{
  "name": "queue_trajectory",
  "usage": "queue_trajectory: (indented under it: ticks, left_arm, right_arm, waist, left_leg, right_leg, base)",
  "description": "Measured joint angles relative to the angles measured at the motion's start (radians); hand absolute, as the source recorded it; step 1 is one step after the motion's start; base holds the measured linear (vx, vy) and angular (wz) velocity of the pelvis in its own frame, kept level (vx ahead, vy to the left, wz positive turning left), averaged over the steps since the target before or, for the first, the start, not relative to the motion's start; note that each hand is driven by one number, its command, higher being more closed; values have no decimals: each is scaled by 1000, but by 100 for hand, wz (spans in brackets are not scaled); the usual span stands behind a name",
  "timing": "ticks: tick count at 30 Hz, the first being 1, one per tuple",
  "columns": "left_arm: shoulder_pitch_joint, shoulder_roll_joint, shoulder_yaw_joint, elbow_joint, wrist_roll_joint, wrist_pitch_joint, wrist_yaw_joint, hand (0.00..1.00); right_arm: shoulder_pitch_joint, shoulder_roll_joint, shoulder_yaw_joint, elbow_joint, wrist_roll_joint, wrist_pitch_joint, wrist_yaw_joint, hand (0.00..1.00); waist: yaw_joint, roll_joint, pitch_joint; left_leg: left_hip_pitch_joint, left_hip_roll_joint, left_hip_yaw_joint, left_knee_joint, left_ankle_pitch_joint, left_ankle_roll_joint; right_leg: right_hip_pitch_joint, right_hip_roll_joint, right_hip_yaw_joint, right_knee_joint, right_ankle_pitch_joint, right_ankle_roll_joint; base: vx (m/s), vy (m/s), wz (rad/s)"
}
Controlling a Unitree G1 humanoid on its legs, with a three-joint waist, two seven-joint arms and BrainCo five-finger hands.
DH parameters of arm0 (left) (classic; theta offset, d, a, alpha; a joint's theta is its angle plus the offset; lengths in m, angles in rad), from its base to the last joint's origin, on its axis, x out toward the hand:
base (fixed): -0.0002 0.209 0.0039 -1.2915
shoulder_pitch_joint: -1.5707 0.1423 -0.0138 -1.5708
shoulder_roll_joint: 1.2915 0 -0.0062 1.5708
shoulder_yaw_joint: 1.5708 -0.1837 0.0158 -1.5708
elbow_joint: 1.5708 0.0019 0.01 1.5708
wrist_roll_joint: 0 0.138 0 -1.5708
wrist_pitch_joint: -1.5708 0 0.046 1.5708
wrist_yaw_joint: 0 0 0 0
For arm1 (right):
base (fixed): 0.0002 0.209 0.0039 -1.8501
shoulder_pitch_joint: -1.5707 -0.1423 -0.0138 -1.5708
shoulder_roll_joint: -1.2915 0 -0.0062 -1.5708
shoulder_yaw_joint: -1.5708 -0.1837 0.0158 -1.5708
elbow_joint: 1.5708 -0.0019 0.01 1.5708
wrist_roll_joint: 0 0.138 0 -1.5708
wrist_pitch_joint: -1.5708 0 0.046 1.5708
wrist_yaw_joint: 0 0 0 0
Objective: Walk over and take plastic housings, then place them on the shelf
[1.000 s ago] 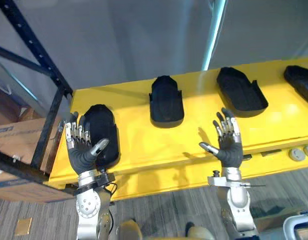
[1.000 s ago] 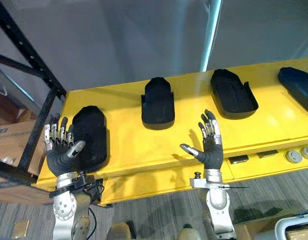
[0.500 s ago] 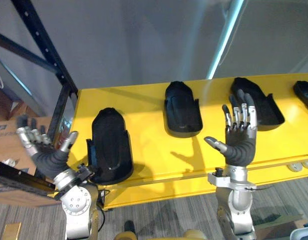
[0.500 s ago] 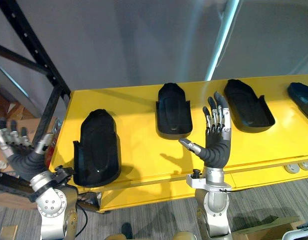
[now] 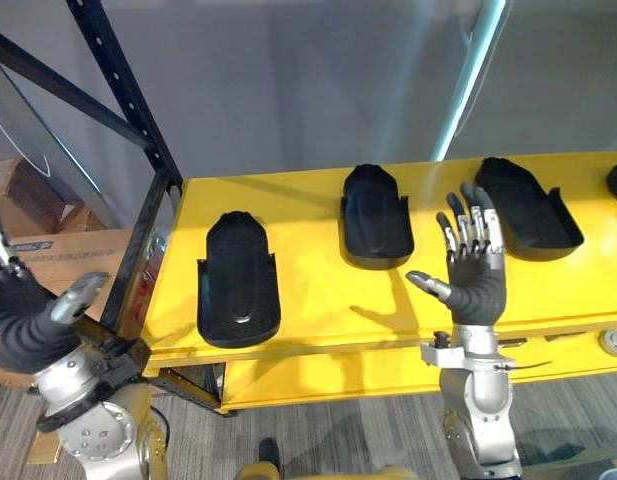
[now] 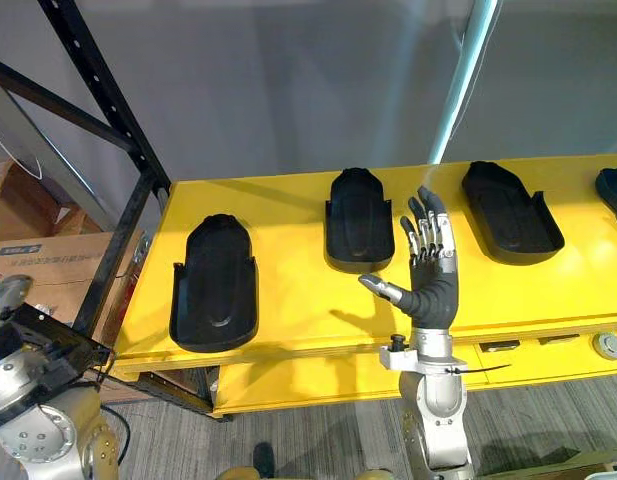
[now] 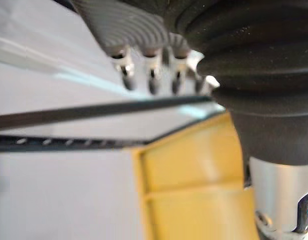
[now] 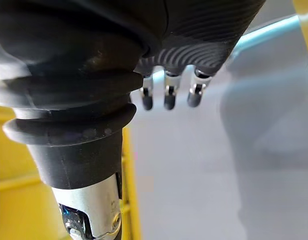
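Black housings (image 5: 238, 280); left hand (image 5: 18, 325) by rack (image 5: 138, 250)

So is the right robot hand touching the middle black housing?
Apart. In the left eye view, bare yellow table shows between the right robot hand and the middle housing; its wrist view shows straight fingers touching nothing.

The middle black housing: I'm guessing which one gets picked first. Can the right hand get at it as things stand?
Probably yes. The right hand is open and raised at the front edge of the yellow table, just beside the middle housing. Nothing lies between them on the tabletop.
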Motion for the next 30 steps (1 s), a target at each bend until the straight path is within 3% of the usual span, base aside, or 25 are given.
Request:
queue_trajectory:
  ticks: [3, 5, 7, 8, 10, 14, 20, 25, 30]
  left_arm:
    - [45, 4, 3, 3, -25, 57, -153, 0]
    - [80, 37, -10, 11, -92, 72, -312, 0]
    - [88, 71, -30, 13, -133, 83, -401, 0]
    - [89, 92, -38, 22, -160, 94, -462, 0]
    - [90, 116, -58, 51, -166, 108, -492, 0]
    - [90, 134, -95, 92, -165, 139, -477, 0]
    - [89, 156, -126, 125, -150, 131, -400, 0]
    - [89, 155, -168, 150, -121, 109, -310, 0]
    - [84, 154, -195, 158, -66, 69, -196, 0]
  right_arm:
    - [-13, -25, -5, 0, 86, 21, 107, 0]
    - [-18, -49, -4, 0, 192, 61, 262, 0]
    - [-20, -66, 6, 0, 261, 108, 400, 0]
    - [-22, -89, 33, 0, 305, 157, 507, 0]
    - [-25, -129, 104, 0, 343, 207, 608, 0]
    - [-32, -163, 205, 1, 420, 300, 761, 0]
    - [-36, -185, 380, 67, 438, 386, 795, 0]
    - [-37, -165, 512, 205, 407, 412, 796, 0]
    - [-50, -125, 663, 295, 338, 409, 859, 0]
  waist:
    - [3, 1, -7]
    - [6, -2, -7]
    - [5, -6, -7]
    - [8, -14, -3]
    - [12, -22, -5]
    - [21, -34, -10]
    - [30, -35, -10]
    - [36, -34, -10]
    - [38, -33, -9]
  left_leg:
    - [-14, 9, -5, 0, 11, -5]
    - [-22, 11, -14, 0, 23, -6]
    - [-33, 8, -31, 0, 30, -3]
    - [-34, 8, -30, 0, 31, -3]
    - [-36, 8, -31, 0, 31, -3]
    - [-40, 9, -31, 0, 31, -3]
    - [-46, 12, -28, 0, 32, -4]
    - [-49, 14, -24, 0, 32, -4]
    - [-62, 17, -30, 0, 35, -8]
  right_leg:
    - [-13, 10, -5, 0, -1, -2]
    - [-14, 13, -11, -1, -1, -2]
    - [-12, 12, -31, 0, 1, 0]
    - [-12, 11, -32, 1, 5, 4]
    - [-12, 12, -32, 2, 11, 6]
    - [-15, 12, -32, 2, 11, 6]
    - [-28, 14, -29, 8, 8, 0]
    - [-39, 15, -26, 9, 3, -7]
    - [-46, 19, -31, 10, 2, -8]
  base:
    - [-53, -20, 8]
    - [-20, -12, 13]
    - [6, -4, 21]
    - [20, 4, 11]
    - [0, 0, 0]
    - [0, 0, 0]
    - [-10, -2, -2]
    - [-5, -2, -2]
    - [8, -7, 3]
